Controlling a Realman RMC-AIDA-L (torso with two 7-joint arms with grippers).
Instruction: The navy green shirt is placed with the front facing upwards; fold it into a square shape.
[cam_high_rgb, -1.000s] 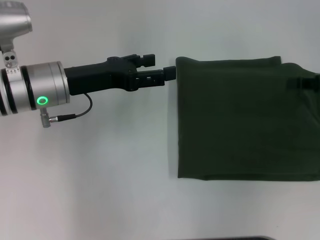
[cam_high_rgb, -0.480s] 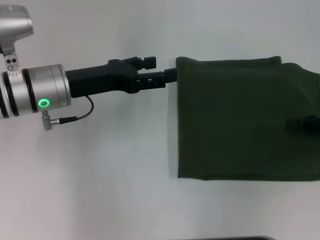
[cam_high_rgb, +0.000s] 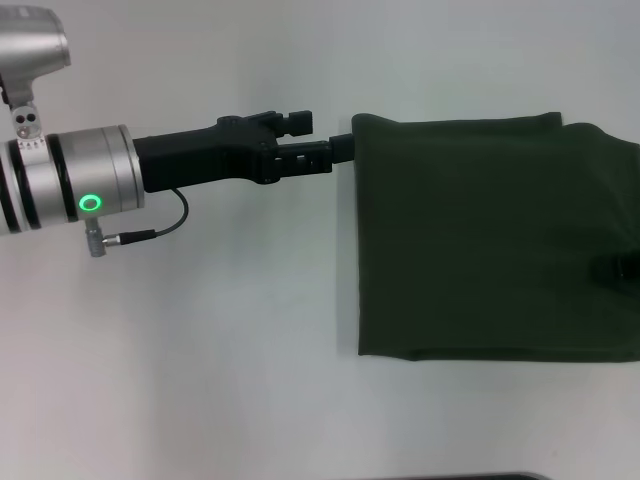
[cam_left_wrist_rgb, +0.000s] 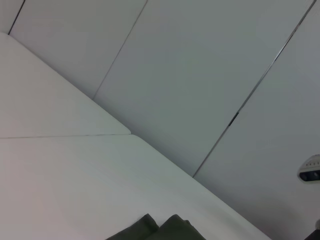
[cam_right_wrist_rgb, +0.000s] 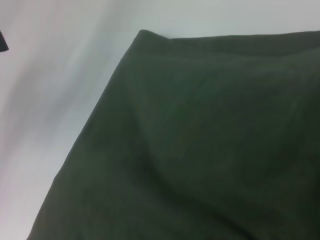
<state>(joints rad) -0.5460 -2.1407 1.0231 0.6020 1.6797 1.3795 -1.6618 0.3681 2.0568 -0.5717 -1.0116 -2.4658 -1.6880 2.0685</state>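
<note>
The navy green shirt (cam_high_rgb: 490, 240) lies folded into a dark olive rectangle on the right half of the white table, with no lettering showing. My left gripper (cam_high_rgb: 338, 148) reaches in from the left and its tip meets the shirt's far left corner. That corner shows as two cloth folds (cam_left_wrist_rgb: 160, 230) in the left wrist view. Over the shirt's right part, at the picture's edge, my right gripper (cam_high_rgb: 625, 268) is only a dark blur. The right wrist view is filled by the shirt (cam_right_wrist_rgb: 210, 150) with its folded edge.
White table (cam_high_rgb: 200, 350) spreads to the left of and in front of the shirt. A grey panelled wall (cam_left_wrist_rgb: 200, 75) stands behind the table. A thin dark strip (cam_high_rgb: 460, 477) shows at the near edge.
The right gripper has moved from the shirt's far right part toward me and further right, to the picture's edge. The left arm has stayed where it was.
</note>
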